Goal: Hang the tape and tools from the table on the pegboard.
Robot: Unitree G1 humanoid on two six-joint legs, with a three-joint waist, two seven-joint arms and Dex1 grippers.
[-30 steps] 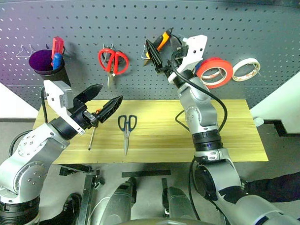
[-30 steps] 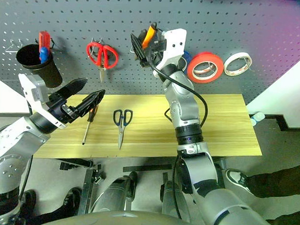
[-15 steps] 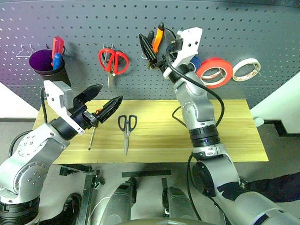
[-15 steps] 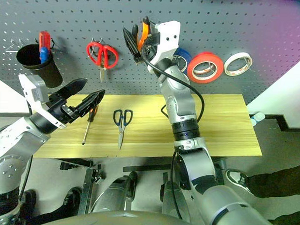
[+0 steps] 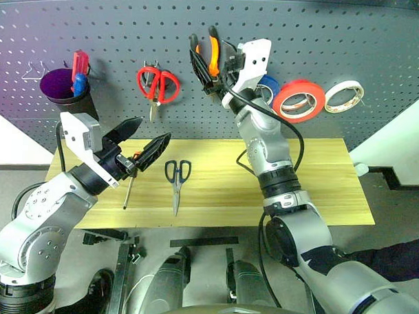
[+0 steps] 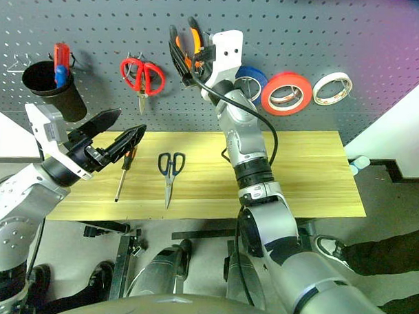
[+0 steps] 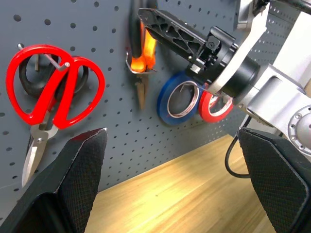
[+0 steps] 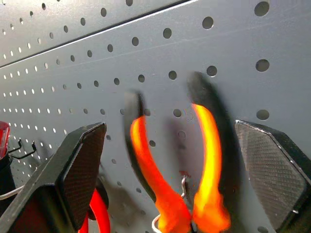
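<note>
The right hand [image 5: 207,57] has shifted left along the pegboard [image 5: 351,38], fingers spread around the hung pliers [image 5: 212,50], not gripping. The left hand [image 5: 142,142], spread, partly hides the screwdriver [image 5: 128,188]. Blue scissors [image 5: 177,176] lie on the open surface [image 5: 332,196]; tape [image 5: 299,100] hangs.

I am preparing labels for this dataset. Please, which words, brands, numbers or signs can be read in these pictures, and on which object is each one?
No readable text in these pictures.
pliers: a small reddish mark between the handles, too blurred to read.
blue tape roll, red tape, red-handled scissors, pegboard: no print visible.
</note>
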